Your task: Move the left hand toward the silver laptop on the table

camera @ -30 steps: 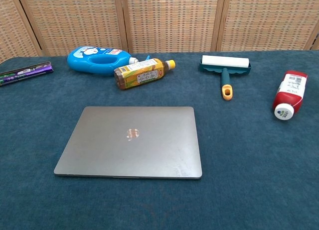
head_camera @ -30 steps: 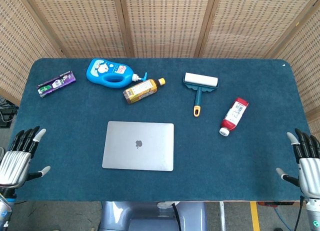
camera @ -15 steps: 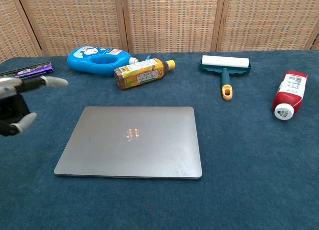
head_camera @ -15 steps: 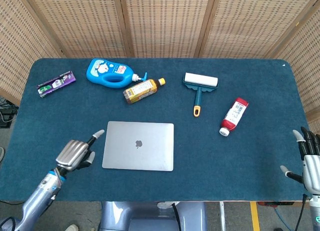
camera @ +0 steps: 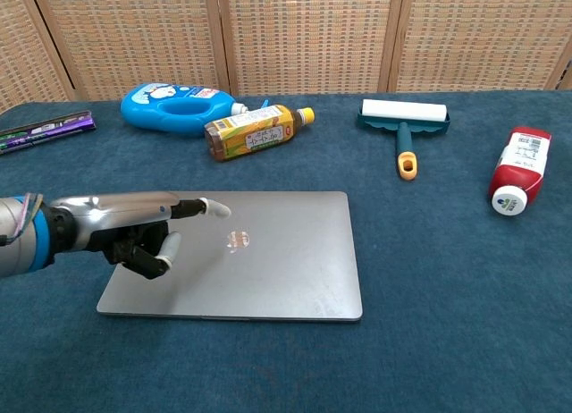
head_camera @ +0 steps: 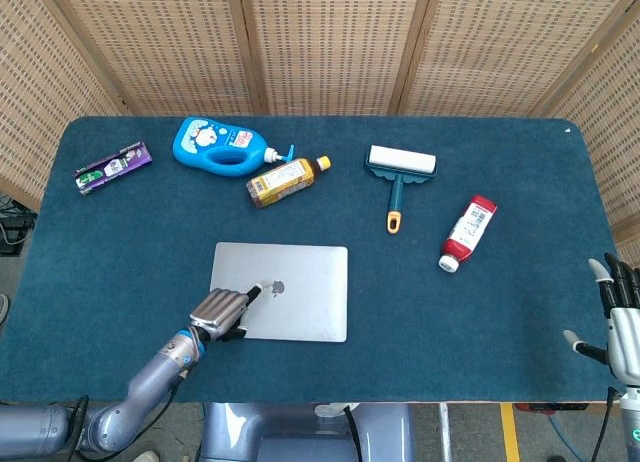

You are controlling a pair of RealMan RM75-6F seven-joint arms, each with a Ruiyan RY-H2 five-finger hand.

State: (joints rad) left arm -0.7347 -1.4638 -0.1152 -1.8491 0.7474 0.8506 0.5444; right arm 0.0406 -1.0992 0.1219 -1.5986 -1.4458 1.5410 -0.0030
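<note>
The silver laptop [head_camera: 300, 302] lies shut on the blue table, a little left of centre near the front edge; the chest view shows its lid [camera: 286, 252] too. My left hand [head_camera: 222, 309] is over the lid's front-left part, fingers stretched toward the logo and holding nothing. From the chest view this hand [camera: 134, 225] reaches in from the left, low over the lid; whether it touches the lid I cannot tell. My right hand [head_camera: 622, 322] stays at the table's front right corner, fingers apart and empty.
Along the back lie a purple packet [head_camera: 112, 166], a blue detergent bottle [head_camera: 218, 145], an amber drink bottle [head_camera: 285, 180] and a lint roller [head_camera: 399, 174]. A red and white bottle [head_camera: 468, 232] lies on the right.
My left hand has swung from the table's front left corner rightward onto the laptop's area, now over its lid. The right hand has barely shifted. Objects have not moved.
</note>
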